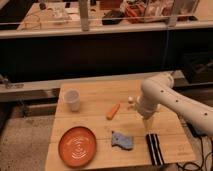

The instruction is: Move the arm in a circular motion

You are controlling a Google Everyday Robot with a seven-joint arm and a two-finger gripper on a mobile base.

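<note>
The cream-white arm of thick rounded segments with small dark dots reaches in from the right over the wooden table. Its elbow bends near the table's right-centre and the last segment points down. The gripper is the tapered yellowish tip, hanging well above the table close to the black-and-white striped item. Nothing appears to be held in it.
On the table lie an orange carrot-like piece, a white cup, an orange plate, a blue sponge and a small white object beside the arm. A dark counter and railing run behind the table.
</note>
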